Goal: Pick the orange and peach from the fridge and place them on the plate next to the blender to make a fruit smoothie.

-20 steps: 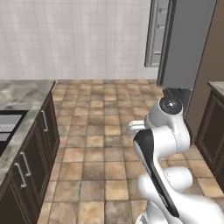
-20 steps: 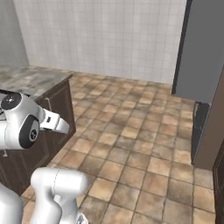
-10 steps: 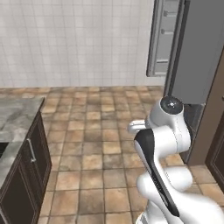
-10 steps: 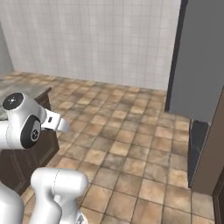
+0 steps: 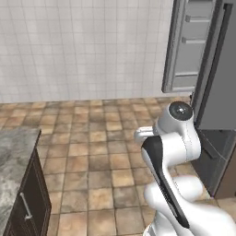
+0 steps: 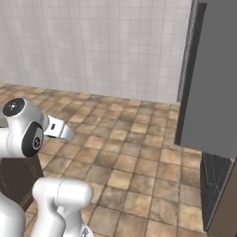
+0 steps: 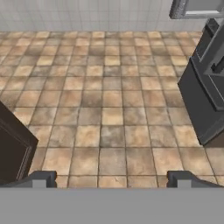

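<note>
Flat, even rendered light, no visible source. Tiled wall (image 5: 83, 50) bright and washed pale; floor tiles (image 7: 111, 113) mid-toned, soft mottling. Fridge (image 6: 210, 78) dim grey, interior darker. Faint sheen on white arm (image 5: 173, 138). Shadows weak. All views low-resolution, slightly soft; no edge distortion.

My arm (image 5: 173, 152) stands folded above my base, elbow high. My gripper (image 7: 112, 179) faces forward, tilted somewhat down, fingertips (image 7: 41, 178) wide apart, nothing between them.

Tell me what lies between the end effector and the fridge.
In the hand view, bare tiled floor alone separates the open end effector from the fridge; nothing stands on that stretch.
</note>
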Motion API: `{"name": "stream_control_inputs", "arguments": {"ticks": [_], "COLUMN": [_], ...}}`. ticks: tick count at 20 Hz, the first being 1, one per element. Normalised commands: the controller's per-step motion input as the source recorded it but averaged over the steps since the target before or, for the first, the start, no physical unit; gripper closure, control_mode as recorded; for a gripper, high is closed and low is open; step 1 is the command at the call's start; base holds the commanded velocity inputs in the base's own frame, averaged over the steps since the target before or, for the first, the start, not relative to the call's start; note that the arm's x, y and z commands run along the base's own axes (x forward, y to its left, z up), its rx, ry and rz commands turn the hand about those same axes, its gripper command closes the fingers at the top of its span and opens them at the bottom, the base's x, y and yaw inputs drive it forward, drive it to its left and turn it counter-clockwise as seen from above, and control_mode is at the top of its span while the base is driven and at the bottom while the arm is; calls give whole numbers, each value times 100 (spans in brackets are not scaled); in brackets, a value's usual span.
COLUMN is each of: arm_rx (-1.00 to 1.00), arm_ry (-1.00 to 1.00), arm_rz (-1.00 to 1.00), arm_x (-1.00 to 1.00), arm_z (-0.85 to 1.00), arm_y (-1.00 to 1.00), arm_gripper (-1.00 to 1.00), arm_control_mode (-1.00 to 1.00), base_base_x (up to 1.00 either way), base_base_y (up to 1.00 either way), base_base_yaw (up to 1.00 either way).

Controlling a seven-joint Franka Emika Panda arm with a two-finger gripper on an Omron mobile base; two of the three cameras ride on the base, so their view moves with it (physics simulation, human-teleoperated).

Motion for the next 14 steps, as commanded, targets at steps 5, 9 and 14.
{"name": "stream_control_inputs", "arguments": {"ticks": [5,9,14], "arm_rx": [0,0,0], "arm_ry": [0,0,0], "arm_rz": [0,0,0], "arm_x": [0,0,0], "arm_z": [0,0,0], "arm_y": [0,0,0], "arm_gripper": [-100,-100,-100], "arm_control_mode": [100,100,100], "base_base_x": [100,100,100], "base_base_y": [43,38,42], "base_base_yaw": [-14,-19,-33]}}
